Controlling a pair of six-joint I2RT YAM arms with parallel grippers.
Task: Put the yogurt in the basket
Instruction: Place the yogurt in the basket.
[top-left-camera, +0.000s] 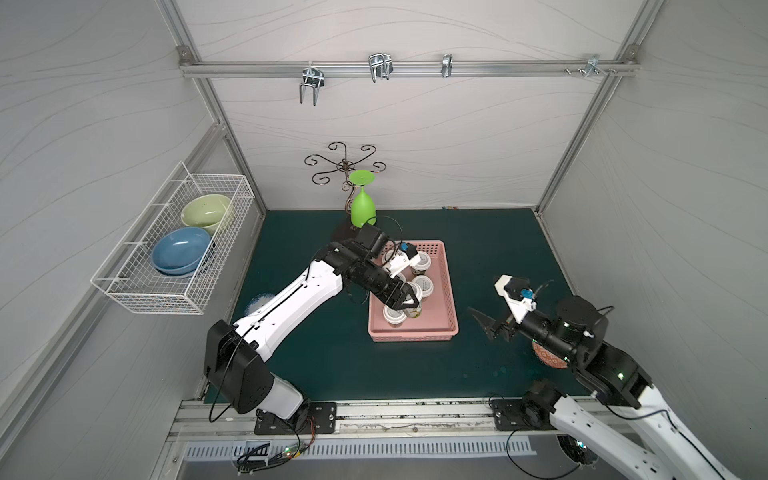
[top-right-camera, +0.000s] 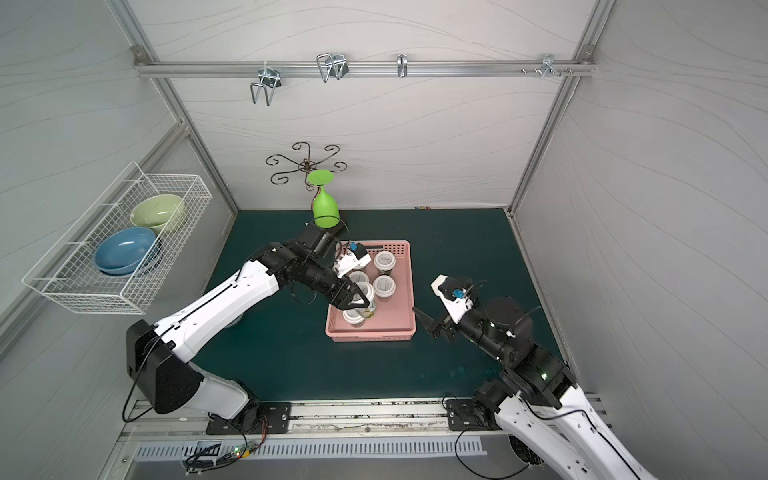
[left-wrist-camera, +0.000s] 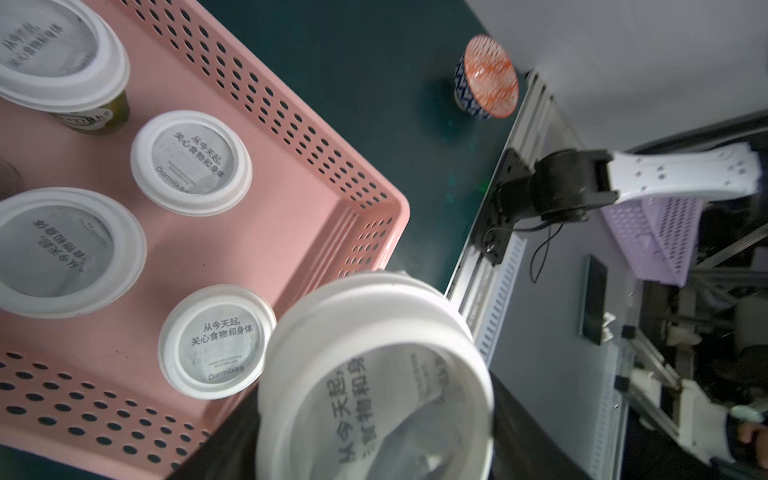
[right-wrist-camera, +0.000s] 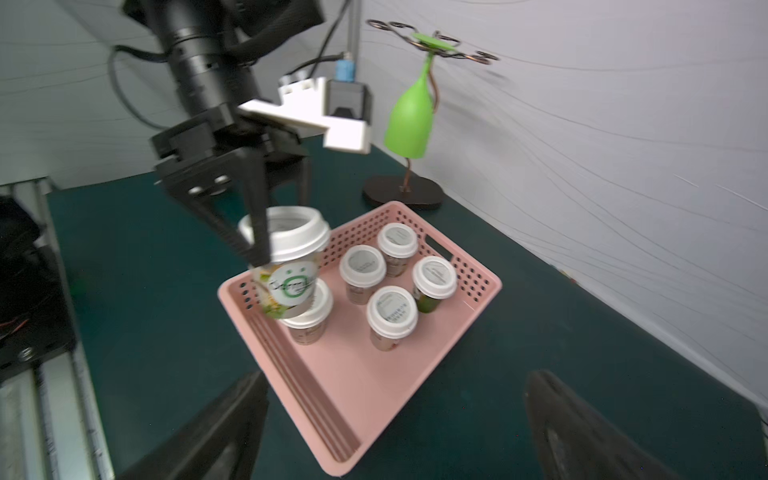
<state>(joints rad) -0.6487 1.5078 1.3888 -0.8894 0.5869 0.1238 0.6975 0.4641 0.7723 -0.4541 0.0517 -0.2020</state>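
The left gripper (right-wrist-camera: 266, 255) is clenching around a small round yogurt cup with a white lid and clear printed body (right-wrist-camera: 291, 276), gripping it just under the lid so the lid rim is likely keeping it from slipping. The cup is hanging tilted over the shallow rectangular pink plastic basket with perforated sides (right-wrist-camera: 478, 291), at the end nearest the robot. It is directly above another cup (right-wrist-camera: 309, 320) standing there. Whether the two are touching cannot be told. This is probably the lowering step, and the spot needs shifting sideways or the held cup will be landing on that lid and tipping. The pink basket is holding five alike white-lidded cups (right-wrist-camera: 391, 311), all upright, four grouped toward the far end. The bare floor on the side toward the right arm is leaving room for the sixth. The right gripper (top-left-camera: 484, 322) is spread wide and empty, moving beside the basket over the dark green mat (top-left-camera: 498, 249), likely keeping clear. On the side wall, a white wire basket (top-left-camera: 137, 299) is holding a pale green glazed bowl (top-left-camera: 205, 212) and a blue glazed bowl (top-left-camera: 183, 251), neither part of the job.
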